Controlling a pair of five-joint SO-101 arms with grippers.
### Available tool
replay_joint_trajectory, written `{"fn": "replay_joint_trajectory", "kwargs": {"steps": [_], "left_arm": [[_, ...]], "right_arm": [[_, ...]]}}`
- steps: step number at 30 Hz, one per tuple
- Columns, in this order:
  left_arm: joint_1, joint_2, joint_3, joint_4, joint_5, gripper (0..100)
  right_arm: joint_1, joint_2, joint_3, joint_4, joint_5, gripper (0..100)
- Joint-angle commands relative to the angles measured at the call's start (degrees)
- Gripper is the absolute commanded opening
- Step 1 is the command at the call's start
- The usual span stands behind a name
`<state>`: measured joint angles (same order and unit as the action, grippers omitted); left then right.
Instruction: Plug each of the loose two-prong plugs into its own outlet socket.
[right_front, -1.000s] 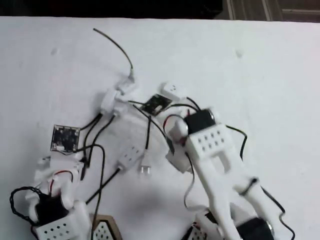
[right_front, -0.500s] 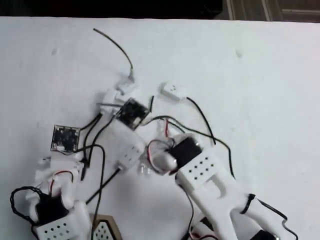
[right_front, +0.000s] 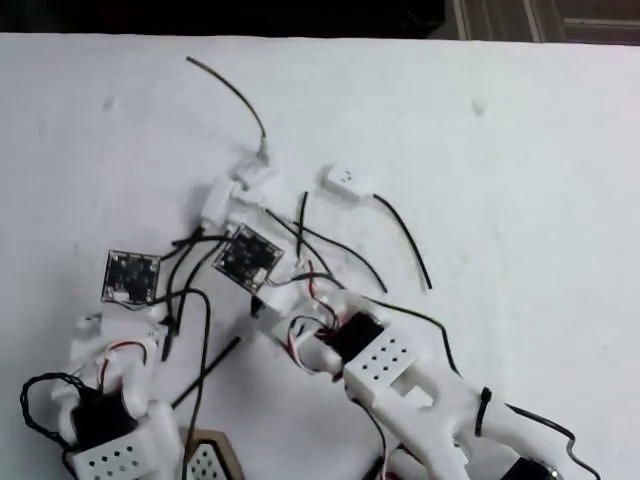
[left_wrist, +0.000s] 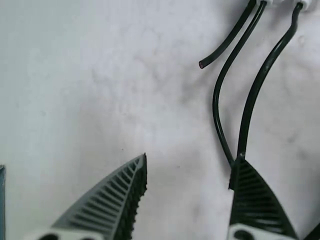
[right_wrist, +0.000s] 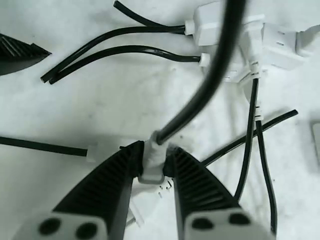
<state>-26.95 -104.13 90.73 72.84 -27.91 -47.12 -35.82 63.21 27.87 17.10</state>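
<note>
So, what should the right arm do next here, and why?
Probably lower the right pincer a little, pressing the white plug it grips toward the socket block lying just beneath it; whether they line up is hidden.

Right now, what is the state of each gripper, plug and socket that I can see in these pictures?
right gripper, shut on the white plug.
white plug, gripped; seated or not, I cannot tell.
socket beneath it, lying on the table, partly hidden by the fingers.
left gripper, open, holding nothing.
lone socket, lying free, no plug in it.
white cluster, plugs and sockets pressed together.
</note>
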Motion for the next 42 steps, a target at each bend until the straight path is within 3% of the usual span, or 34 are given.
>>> {"fn": "replay_joint_trajectory", "kwargs": {"steps": [1, 16, 42], "left_arm": [[-0.2, -0.2, 0.0, 0.2, -0.5, 26], [-0.2, -0.3, 0.0, 0.2, -0.5, 26], [-0.2, -0.3, 0.0, 0.2, -0.5, 26]], "right_arm": [[-0.1, -1.1, 1.2, -4.5, -0.6, 1.7], [0.2, 6.4, 3.1, -11.8, -0.3, 1.8], [2.2, 9.9, 1.7, -13.7, -0.5, 1.8]]}}
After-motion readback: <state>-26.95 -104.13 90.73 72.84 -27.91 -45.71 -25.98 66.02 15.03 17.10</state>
